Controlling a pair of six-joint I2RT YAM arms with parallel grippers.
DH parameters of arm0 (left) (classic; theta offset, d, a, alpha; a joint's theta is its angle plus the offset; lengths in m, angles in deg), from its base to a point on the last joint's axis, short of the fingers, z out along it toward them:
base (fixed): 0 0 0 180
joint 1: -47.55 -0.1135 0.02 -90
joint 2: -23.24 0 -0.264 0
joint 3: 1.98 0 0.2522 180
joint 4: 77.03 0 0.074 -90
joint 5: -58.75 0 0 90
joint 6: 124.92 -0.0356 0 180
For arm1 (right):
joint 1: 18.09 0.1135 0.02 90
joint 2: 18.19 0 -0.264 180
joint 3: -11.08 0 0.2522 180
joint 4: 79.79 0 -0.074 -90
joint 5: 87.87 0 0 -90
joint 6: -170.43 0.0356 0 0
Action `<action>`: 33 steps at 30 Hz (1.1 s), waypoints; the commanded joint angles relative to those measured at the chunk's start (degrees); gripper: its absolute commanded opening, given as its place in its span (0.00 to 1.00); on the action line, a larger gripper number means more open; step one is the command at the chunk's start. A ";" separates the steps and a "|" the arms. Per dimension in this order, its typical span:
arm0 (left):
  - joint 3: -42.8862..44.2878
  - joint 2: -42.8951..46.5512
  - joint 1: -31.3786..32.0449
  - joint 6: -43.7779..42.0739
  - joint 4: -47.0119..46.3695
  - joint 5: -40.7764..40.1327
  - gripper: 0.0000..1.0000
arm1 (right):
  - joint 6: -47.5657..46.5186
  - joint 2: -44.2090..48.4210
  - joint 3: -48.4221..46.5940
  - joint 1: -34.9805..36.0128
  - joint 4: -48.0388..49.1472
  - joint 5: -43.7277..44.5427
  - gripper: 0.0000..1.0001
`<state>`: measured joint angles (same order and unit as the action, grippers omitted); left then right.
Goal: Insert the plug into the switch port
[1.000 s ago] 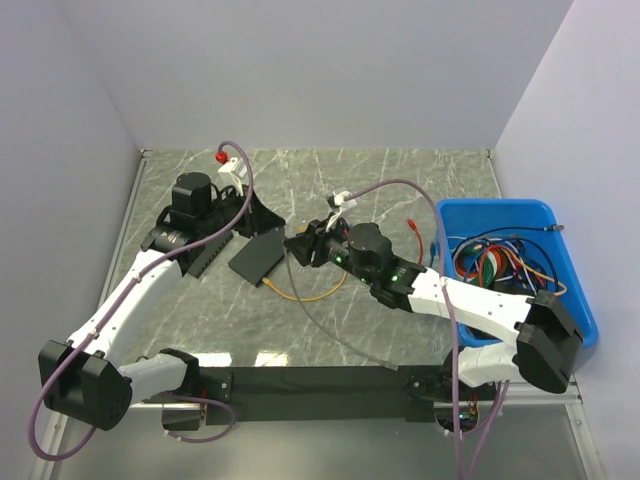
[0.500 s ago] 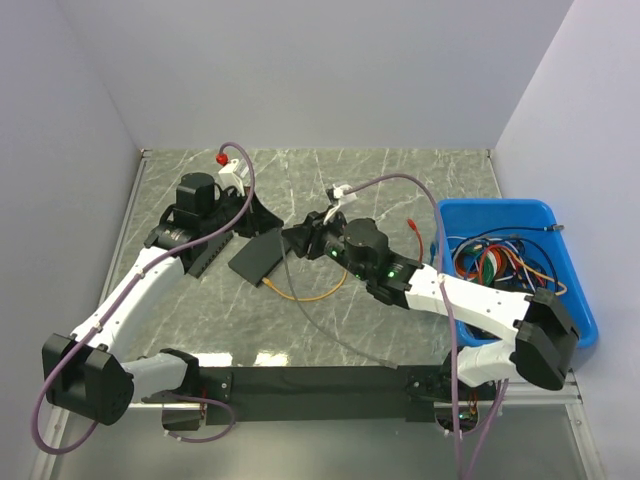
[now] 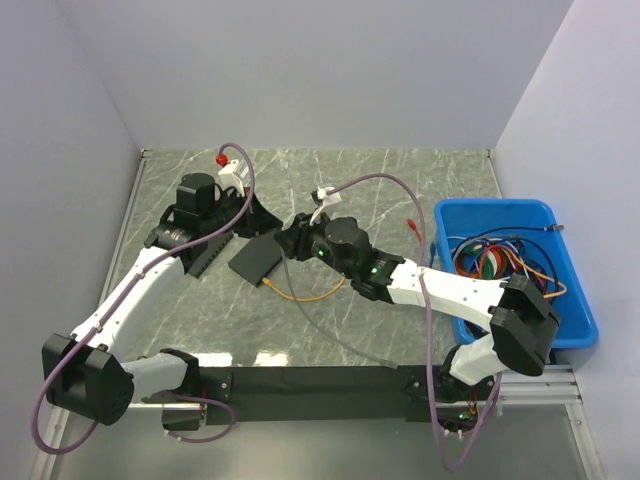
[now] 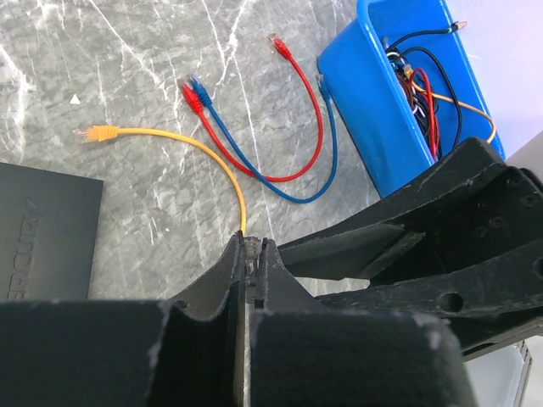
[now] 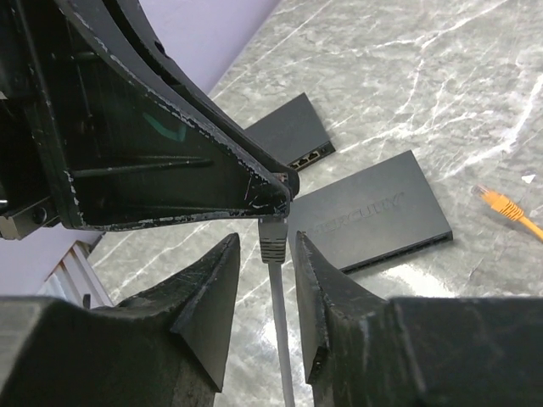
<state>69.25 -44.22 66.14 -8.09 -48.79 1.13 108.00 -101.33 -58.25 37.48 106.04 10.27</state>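
Note:
My left gripper (image 3: 272, 222) hovers over the far edge of the black switch (image 3: 258, 256). It is shut on a grey plug (image 5: 273, 242), which hangs from its fingertips (image 5: 284, 182) with the grey cable (image 3: 330, 325) trailing towards the table's front. My right gripper (image 3: 296, 240) is open, one finger on each side of the plug's boot, with a small gap on both sides. In the left wrist view the left gripper (image 4: 252, 246) pinches the plug tight. The switch lies flat (image 5: 373, 212), its port edge facing the right arm.
A second black switch (image 5: 293, 131) lies beyond the first. A yellow cable (image 3: 310, 295) lies loose in front of the switch. Red (image 4: 297, 110) and blue (image 4: 327, 144) cables lie beside a blue bin (image 3: 560, 310) full of cables at the right.
My right arm has reached left until its open fingers flank the plug at the left gripper's tips. The left arm has barely moved.

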 commanded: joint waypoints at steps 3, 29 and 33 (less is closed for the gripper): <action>2.38 0.05 0.13 0.42 -1.30 -0.56 0.00 | 0.73 -0.19 -2.35 0.68 1.41 1.26 0.36; 2.91 -1.18 0.22 -0.72 0.90 -3.63 0.01 | 1.17 -0.28 -1.74 0.68 0.09 4.07 0.00; 4.31 -3.72 0.04 -1.43 3.62 -6.62 0.09 | 1.17 0.25 -1.12 0.68 -0.87 4.69 0.00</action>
<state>70.78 -46.29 66.54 -8.15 -47.10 -0.75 109.16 -102.83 -58.60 37.92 104.44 12.63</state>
